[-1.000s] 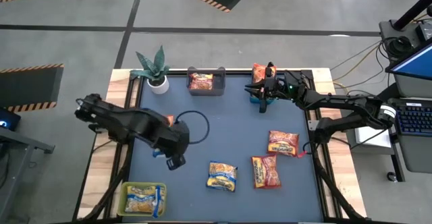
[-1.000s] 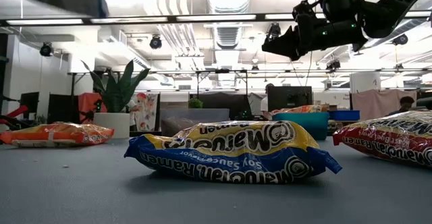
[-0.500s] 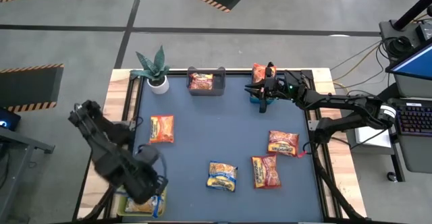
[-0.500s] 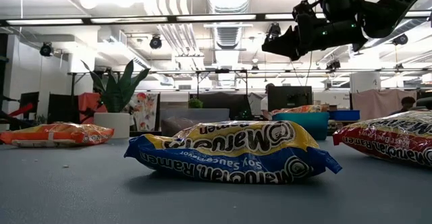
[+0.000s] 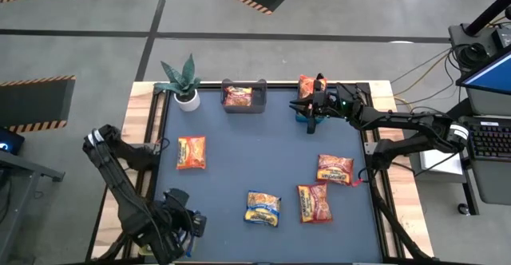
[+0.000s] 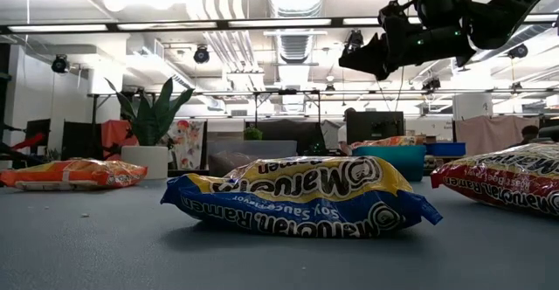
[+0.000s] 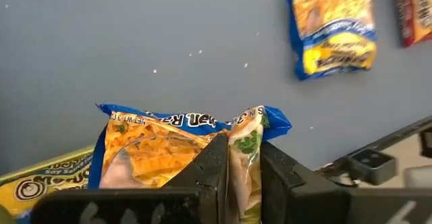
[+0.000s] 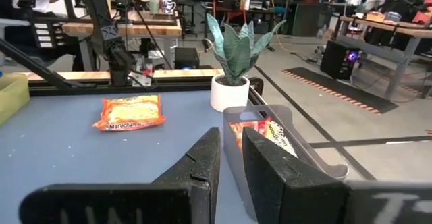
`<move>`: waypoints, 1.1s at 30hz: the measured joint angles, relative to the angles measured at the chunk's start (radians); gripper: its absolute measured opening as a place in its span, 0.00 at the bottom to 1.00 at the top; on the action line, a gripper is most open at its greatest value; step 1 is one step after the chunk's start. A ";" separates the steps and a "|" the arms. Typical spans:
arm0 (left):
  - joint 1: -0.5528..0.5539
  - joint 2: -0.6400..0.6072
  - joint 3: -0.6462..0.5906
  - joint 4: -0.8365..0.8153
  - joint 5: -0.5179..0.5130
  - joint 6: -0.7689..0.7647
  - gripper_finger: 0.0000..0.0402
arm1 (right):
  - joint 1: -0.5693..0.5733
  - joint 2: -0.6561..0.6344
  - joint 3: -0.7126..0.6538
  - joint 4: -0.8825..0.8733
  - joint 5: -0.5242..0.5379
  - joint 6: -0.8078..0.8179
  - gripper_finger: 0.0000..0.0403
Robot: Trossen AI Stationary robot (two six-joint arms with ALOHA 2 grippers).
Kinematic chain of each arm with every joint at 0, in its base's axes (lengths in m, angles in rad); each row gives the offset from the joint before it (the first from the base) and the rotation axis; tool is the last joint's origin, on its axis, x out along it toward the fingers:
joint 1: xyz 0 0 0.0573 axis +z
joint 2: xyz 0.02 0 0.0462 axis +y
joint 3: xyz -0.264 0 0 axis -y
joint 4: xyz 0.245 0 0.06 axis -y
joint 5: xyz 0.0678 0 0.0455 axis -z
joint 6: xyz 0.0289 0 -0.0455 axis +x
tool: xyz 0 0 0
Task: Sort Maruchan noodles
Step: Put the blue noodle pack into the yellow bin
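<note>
**Left arm carries a yellow-and-blue packet over the near-left bin**

While the blue table mat still bears four loose packets, the left arm has one in hand at the near-left corner. The left gripper is clenched on a yellow-and-blue Maruchan packet, which juts forward from the jaws with its long axis across them; beneath it shows another yellow packet, apparently lying in the bin there. So the drop looks close, needing only release over that bin.

The right gripper hangs closed and empty at the far edge, just beside the grey bin.

Loose on the mat lie the soy-sauce packet, two red-pink packets, and the orange packet, nearest the left arm.
</note>
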 joint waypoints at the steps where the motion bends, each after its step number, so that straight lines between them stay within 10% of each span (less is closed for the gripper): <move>1: -0.003 0.005 -0.009 0.006 0.007 0.000 0.09 | 0.000 0.000 0.000 0.000 -0.002 0.001 0.13; 17: -0.030 0.098 -0.016 0.029 -0.028 -0.010 0.10 | 0.002 0.000 0.000 -0.011 -0.005 0.027 0.13; 33: -0.035 0.106 0.008 0.015 0.040 -0.027 0.33 | 0.005 0.000 0.000 -0.015 -0.005 0.027 0.13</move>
